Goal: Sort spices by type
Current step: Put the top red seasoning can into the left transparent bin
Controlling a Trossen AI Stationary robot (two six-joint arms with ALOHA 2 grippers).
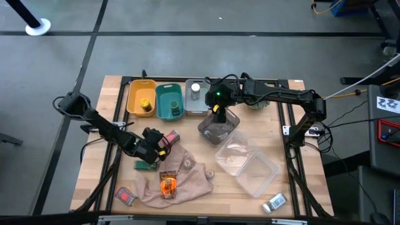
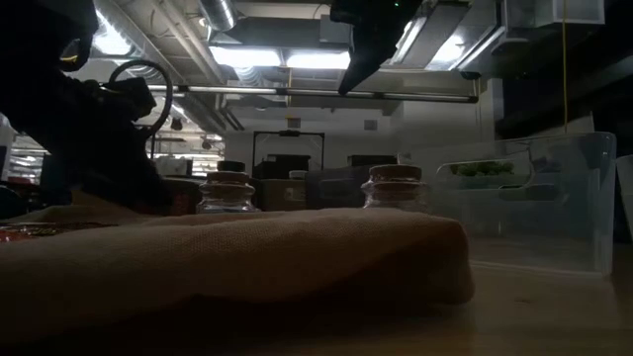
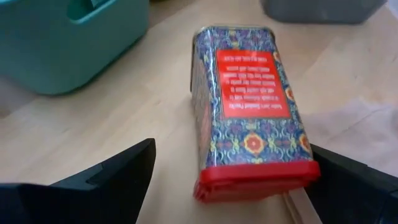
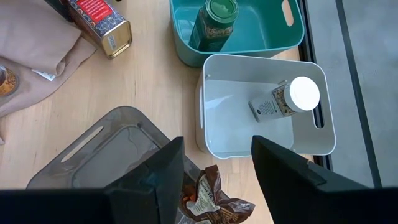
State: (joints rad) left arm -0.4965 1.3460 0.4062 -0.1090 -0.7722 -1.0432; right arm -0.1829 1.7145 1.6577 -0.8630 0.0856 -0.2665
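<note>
A patterned blue-and-red spice tin with a red cap lies on its side on the wood near the beige cloth. My left gripper is open, its fingers on either side of the tin's cap end. My right gripper is open above the smoky bin. A crumpled brown sachet lies below and between its fingers. On the cloth rests an orange sachet. A red packet, a green box and a silver-capped jar lie on the table.
Along the far edge stand a yellow bin with a yellow jar, a teal bin with a green jar, and a white bin with a white-capped jar. A clear container sits right of the cloth.
</note>
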